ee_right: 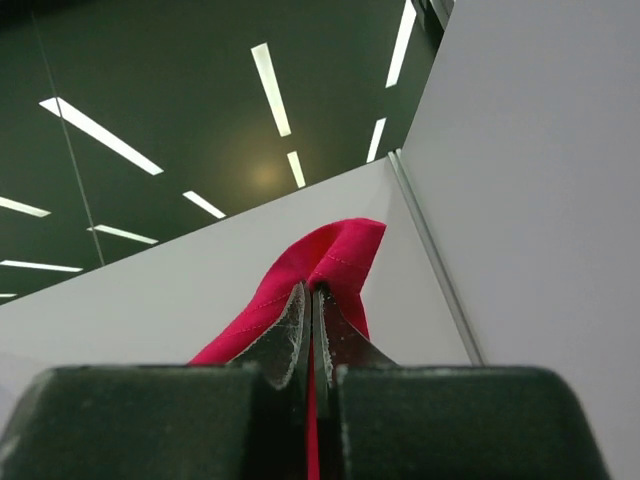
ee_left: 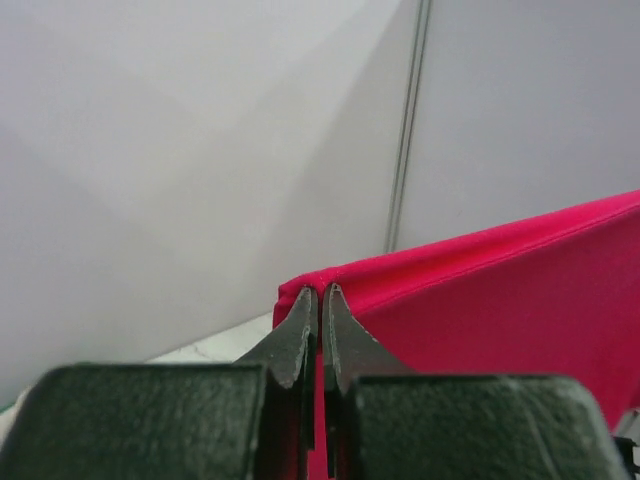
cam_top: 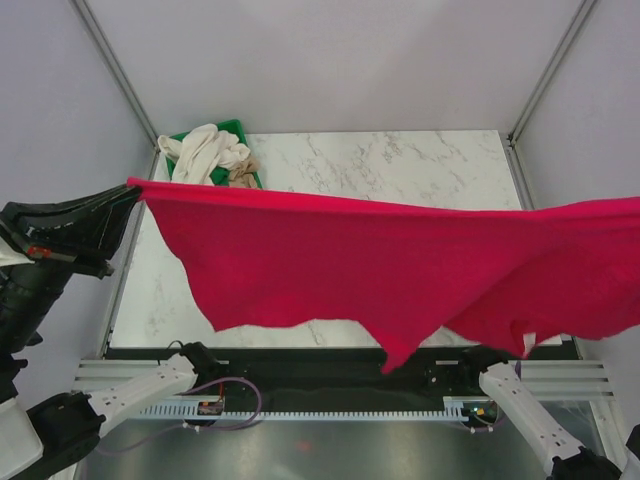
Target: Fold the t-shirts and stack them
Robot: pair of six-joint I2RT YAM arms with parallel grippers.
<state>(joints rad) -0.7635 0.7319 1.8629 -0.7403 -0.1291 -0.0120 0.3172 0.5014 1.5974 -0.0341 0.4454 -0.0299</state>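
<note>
A large crimson-red t-shirt [cam_top: 400, 270] hangs stretched in the air across the whole table, its lower edge drooping toward the near side. My left gripper [cam_top: 132, 190] is shut on its left corner, seen close up as red cloth [ee_left: 480, 290] pinched at the left gripper [ee_left: 321, 290]. The right gripper is beyond the top view's right edge; in its own view the right gripper [ee_right: 311, 290] is shut on a red hem fold [ee_right: 335, 250], pointing up at the ceiling. A cream-white t-shirt [cam_top: 205, 152] and a tan one [cam_top: 243, 173] lie crumpled at the back left.
A green tray [cam_top: 231, 129] holds the crumpled shirts at the back left corner of the marble table [cam_top: 400, 160]. Grey enclosure walls and metal posts [cam_top: 115, 60] stand close on both sides. The arm bases and cable rail [cam_top: 330, 405] run along the near edge.
</note>
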